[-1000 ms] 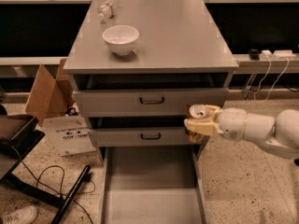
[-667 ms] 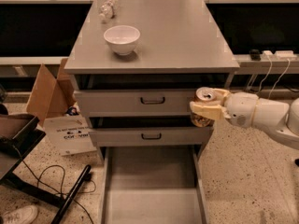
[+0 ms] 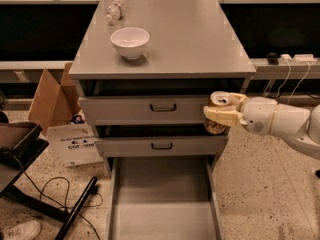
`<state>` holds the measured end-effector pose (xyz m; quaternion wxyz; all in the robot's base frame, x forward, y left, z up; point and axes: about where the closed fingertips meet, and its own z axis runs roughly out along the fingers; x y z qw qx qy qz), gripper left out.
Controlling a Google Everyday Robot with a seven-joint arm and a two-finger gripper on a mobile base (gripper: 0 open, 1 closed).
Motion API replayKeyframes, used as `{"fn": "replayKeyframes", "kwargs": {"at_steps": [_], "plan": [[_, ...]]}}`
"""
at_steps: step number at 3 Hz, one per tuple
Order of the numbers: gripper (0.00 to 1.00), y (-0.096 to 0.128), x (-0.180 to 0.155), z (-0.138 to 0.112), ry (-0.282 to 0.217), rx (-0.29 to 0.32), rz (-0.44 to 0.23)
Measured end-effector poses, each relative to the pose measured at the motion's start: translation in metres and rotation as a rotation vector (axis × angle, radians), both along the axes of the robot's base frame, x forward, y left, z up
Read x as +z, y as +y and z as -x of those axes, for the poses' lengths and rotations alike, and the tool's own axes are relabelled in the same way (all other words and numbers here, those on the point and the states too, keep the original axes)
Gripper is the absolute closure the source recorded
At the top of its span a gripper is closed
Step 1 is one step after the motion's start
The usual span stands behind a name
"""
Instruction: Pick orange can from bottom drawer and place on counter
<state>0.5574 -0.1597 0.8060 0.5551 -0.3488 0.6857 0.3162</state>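
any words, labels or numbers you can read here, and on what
White side of the cardboard box on the floor left of the drawers: two lines of dark print, too blurred to read.
Can, held by the end effector at the right end of the drawer fronts: pale markings, not readable.
No other text shows.

The gripper [image 3: 220, 112], right of centre in the scene, has thick, pale cream fingers [image 3: 223, 117] (yellower than the rest). Behind it the arm [image 3: 280, 123] is smooth, glossy white: a rounded wrist, then a fatter segment reaching the right edge.
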Motion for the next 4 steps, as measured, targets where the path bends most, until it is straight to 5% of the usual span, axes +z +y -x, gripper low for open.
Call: {"fn": "replayKeyframes", "kwargs": {"at_steps": [2,4], "plan": [[1.0,-0.026,0.111,-0.056,-0.029,-0.159,0.023],[1.0,-0.026,0.171,-0.141,-0.089,-0.247,-0.082]]}}
